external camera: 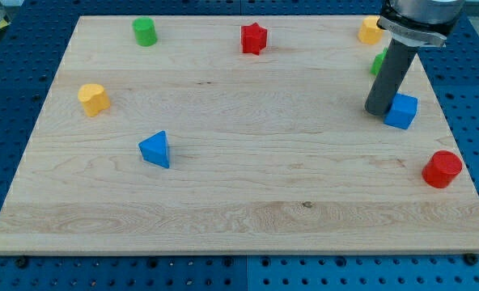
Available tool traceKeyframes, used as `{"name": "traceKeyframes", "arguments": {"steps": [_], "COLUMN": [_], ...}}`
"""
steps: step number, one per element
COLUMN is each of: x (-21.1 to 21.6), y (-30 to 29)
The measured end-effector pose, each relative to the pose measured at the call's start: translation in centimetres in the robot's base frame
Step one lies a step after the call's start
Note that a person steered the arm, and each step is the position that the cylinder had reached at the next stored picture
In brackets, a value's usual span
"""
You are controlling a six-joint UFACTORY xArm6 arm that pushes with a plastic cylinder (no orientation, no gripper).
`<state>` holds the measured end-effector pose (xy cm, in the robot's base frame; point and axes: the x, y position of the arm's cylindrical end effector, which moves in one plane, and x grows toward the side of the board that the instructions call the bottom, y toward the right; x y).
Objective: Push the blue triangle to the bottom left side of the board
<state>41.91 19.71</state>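
In the camera view, a pale wooden tabletop (pixel 239 202) fills most of the picture, lying on a blue perforated base (pixel 13 97). The dark rod comes down from the view's top right, and my tip (pixel 379 111) rests on the wood at the right side of the board, touching or just beside the left face of a blue cube (pixel 402 111). This tool is a plain rod with no jaws, so there is nothing on it to stand apart or together, and it clamps on nothing.

The blue triangle (pixel 155 149) lies on the left half of the board, a little below mid-height and well apart from my tip. It is not yet at the bottom left corner; bare wood lies between it and that corner.

Up and to the left of the triangle sits a yellow block (pixel 94 99), rounded in shape, near the left edge. A green cylinder (pixel 145 31) stands near the top edge on the left, and a red star (pixel 254 38) near the top edge at the middle. At the top right, a second yellow block (pixel 370 30) is partly hidden by the arm, and a green block (pixel 379 62) shows only as a sliver beside the rod, its shape unclear. A red cylinder (pixel 442 169) stands near the right edge, below the blue cube.
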Motion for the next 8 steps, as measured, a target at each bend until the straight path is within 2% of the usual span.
{"name": "traceKeyframes", "arguments": {"steps": [1,2,6,8], "x": [0.0,0.4,6.7,3.9], "y": [0.0,-3.7,-27.6,-29.7]}}
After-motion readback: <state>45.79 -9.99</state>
